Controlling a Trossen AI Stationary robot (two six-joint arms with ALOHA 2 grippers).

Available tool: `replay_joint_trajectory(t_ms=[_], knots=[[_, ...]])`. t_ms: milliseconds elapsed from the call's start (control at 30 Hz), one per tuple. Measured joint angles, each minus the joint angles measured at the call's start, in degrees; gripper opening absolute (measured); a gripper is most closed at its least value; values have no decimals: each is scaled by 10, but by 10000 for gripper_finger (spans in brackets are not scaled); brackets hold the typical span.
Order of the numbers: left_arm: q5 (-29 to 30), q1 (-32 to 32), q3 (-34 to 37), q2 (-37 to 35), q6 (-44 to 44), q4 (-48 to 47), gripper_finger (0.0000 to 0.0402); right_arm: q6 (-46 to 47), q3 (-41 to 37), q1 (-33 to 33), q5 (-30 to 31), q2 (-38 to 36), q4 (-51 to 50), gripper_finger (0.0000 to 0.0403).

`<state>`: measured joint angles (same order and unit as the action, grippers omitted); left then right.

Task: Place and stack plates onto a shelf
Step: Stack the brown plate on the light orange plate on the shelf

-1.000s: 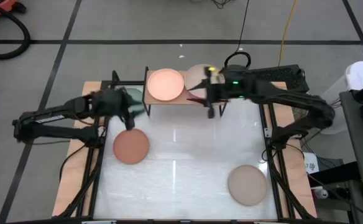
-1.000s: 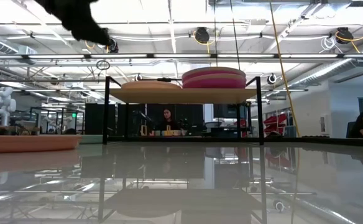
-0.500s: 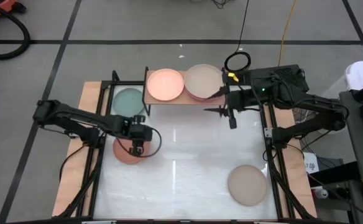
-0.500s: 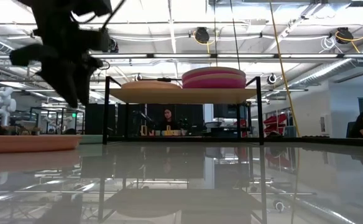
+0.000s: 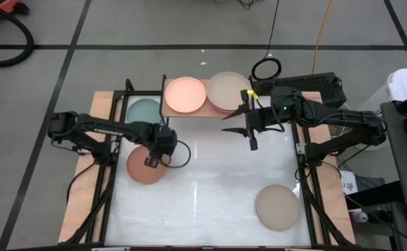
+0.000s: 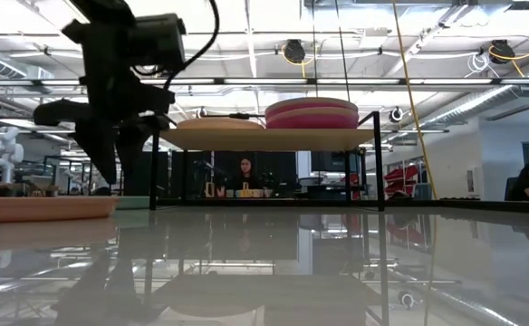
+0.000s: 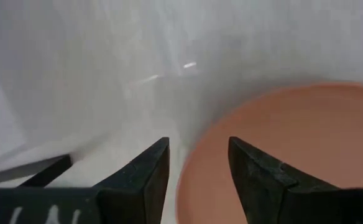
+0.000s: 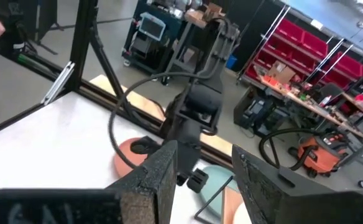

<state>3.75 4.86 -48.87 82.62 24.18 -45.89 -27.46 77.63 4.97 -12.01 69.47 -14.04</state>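
My left gripper (image 5: 150, 161) (image 7: 197, 168) is open and points down over the far right part of a brown plate (image 5: 142, 167) (image 7: 281, 143) that lies flat on the table. Its two fingers stand on either side of the plate's rim, and the low view shows them above the plate (image 6: 38, 208). My right gripper (image 5: 230, 124) (image 8: 200, 180) is open and hangs level in front of the shelf (image 5: 170, 111) (image 6: 264, 139). The shelf carries a peach plate (image 5: 185, 94) and a beige plate (image 5: 228, 88) on a magenta one (image 6: 312, 119).
A pale teal plate (image 5: 144, 110) lies on the table left of the shelf. A beige plate (image 5: 277, 207) lies near the table's near right corner. Black frame rails run along both table sides. People sit in the room beyond.
My left gripper has swung from beside the teal plate toward the near edge and come down over the brown plate. My right gripper has drawn back from the shelf's right end toward the near edge. No plate has shifted.
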Motion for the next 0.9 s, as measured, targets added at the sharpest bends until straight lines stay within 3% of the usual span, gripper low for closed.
replay_joint_trajectory(t_ms=[200, 633, 733, 900], knots=[[-23, 33, -1, 18, 58, -3, 170, 0, -23, 0, 0, 0, 13, 134], [-29, 37, -1, 96, 77, 13, 165, 6, -23, 0, 0, -1, 14, 134], [-38, 38, -1, 100, 77, 13, 131, 12, -23, 0, 0, -1, 14, 134], [-61, 46, -1, 96, 62, 16, 37, 13, -23, 0, 0, -1, 14, 134]])
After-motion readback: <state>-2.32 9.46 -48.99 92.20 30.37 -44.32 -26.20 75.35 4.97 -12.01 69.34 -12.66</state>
